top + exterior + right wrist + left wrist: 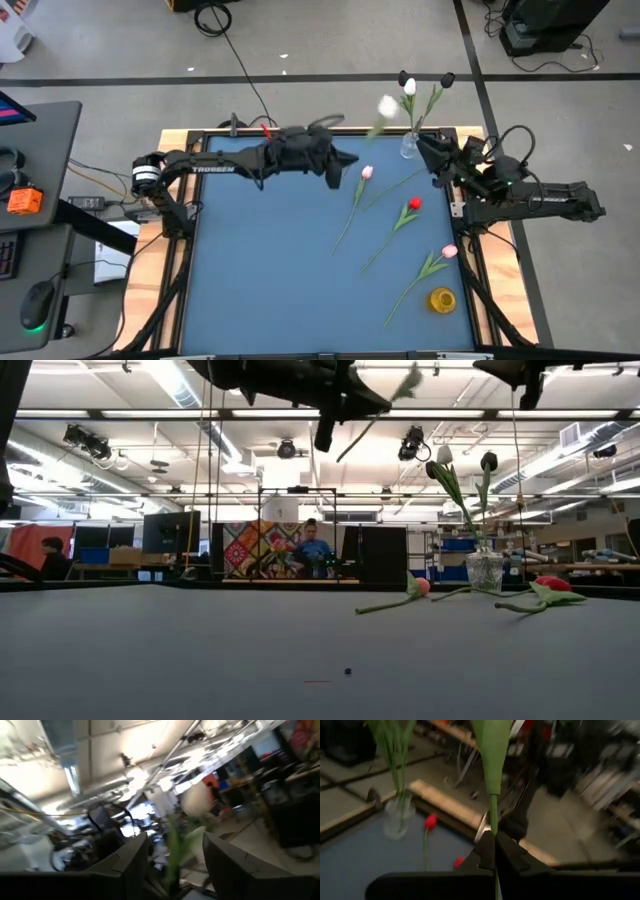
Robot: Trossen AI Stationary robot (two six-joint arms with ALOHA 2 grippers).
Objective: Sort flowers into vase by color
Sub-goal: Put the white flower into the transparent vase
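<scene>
My left gripper hangs high over the table's far middle, shut on a white tulip whose blurred head points toward the clear glass vase. That vase stands at the far right edge and has a white tulip and two black tulips stuck in it. A pink tulip, a red tulip and another pink tulip lie flat on the blue mat. My right gripper waits open beside the vase, tipped upward. The white head shows blurred beyond its fingers. My left gripper pinches the white tulip's thin green stem between its two fingers, below the long leaf. The fingers point nearly sideways and lie across the stem. The flower is lifted clear and slants up toward the right.
A small yellow vase stands near the mat's right near corner. The mat's left half has room. Wooden rails border the mat. In the low view, people sit at desks in the room behind.
</scene>
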